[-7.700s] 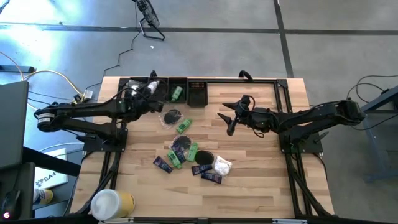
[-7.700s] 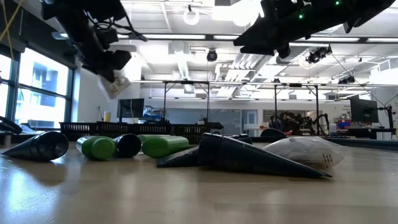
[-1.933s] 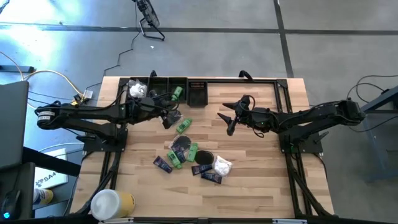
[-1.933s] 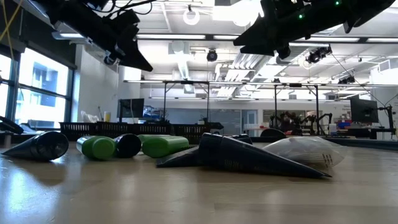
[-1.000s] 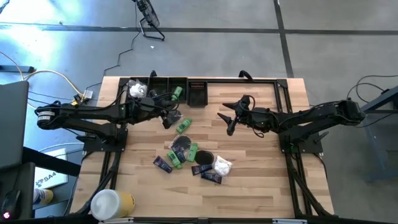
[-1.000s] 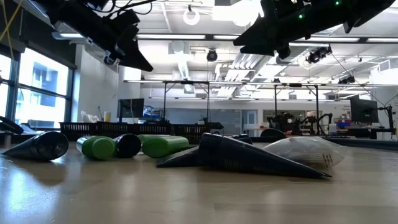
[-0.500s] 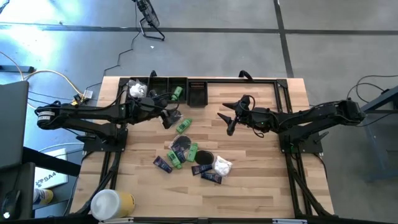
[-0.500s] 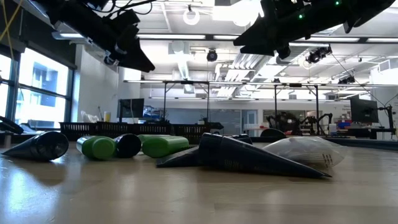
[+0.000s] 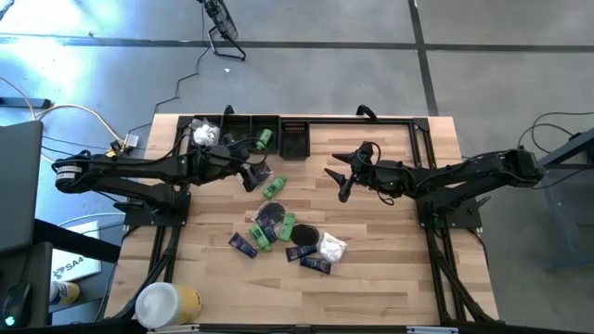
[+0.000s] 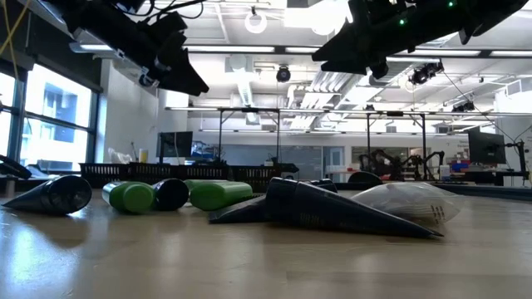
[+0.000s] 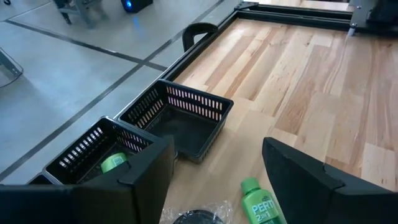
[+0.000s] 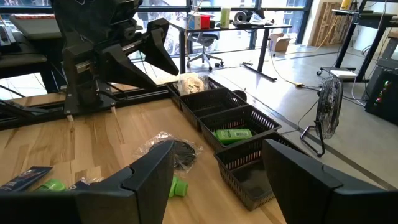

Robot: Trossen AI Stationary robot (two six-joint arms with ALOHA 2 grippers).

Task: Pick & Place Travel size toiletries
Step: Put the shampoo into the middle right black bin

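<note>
Only half-seen — wrapped disc (image 11: pixel 198 216) under left end effector (image 11: pixel 217 180)

White-and-yellow cylinder (image 9: pixel 167 303), black baskets (image 9: pixel 278 135)

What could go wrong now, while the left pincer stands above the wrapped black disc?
1. The left pincer is open over the wrapped black disc; the loose wrap may slip from the fingers.
2. A green bottle lies close beside the disc and could be knocked.
3. The baskets are small, so a drop may miss.

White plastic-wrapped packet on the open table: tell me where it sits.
In the high view the white plastic-wrapped packet lies at the pile's right edge, beside a black disc, nearer the right arm.
</note>
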